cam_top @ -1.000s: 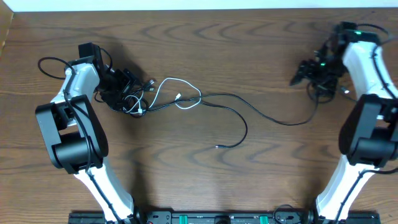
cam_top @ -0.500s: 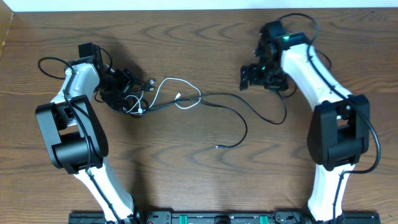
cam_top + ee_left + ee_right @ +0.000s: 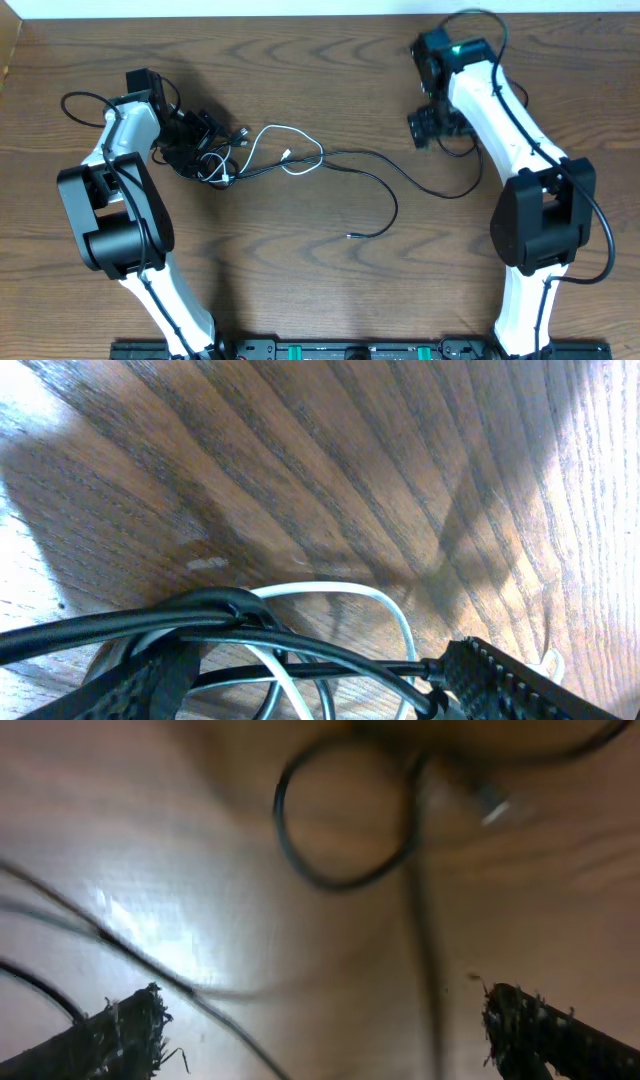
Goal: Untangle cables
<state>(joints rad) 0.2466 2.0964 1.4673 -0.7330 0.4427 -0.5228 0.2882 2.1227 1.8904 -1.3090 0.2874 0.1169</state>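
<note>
Right hand [image 3: 428, 127] has swung in toward the cables [image 3: 212, 168] on the table, jaws wide and empty. Left hand [image 3: 205, 135] sits at their tangle, spread wide around loose strands and gripping none.

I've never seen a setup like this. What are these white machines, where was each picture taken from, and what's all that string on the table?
These are two white-and-black robot arms, the left arm and the right arm, at a brown wooden table. The wide picture looks down from above. The two close-ups come from a camera on each wrist. On the table lies a knot of thin black cords with a looped white cord; one long black cord trails rightward. The left arm's jaws stand open around the knot. The right arm's jaws are open over the table, holding nothing.
</note>
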